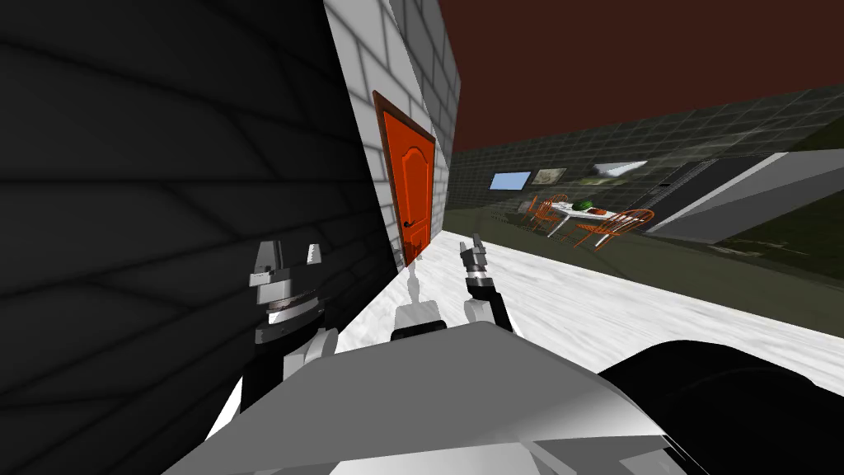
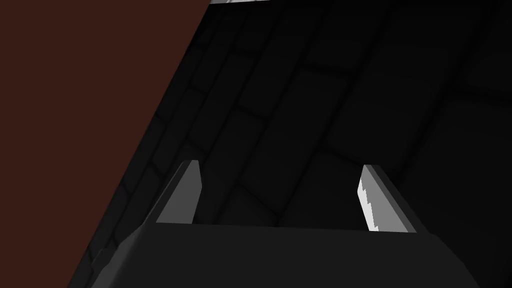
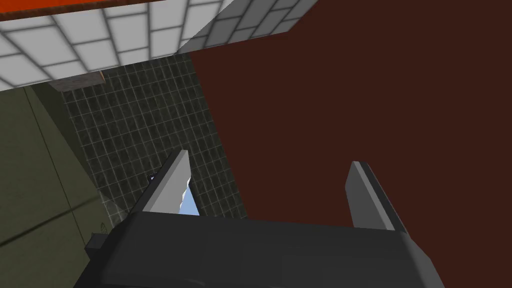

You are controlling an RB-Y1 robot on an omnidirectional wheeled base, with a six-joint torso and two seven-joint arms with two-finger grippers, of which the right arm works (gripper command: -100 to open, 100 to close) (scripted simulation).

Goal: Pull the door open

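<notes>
Both empty with fingers apart, the left hand beside a dark tiled wall and the right hand hang well short of the orange door, seemingly shut in the white tiled wall ahead, with orange chairs far off right.

A dark brick wall stands close along the left side and faces the left hand, fingers spread, nothing between them. The white floor gives a free strip running forward along the wall's foot to the orange door, set in the white brick wall. The right hand stands over that strip, well apart from the door. A surface with orange chairs stands well beyond the floor's right edge.
</notes>
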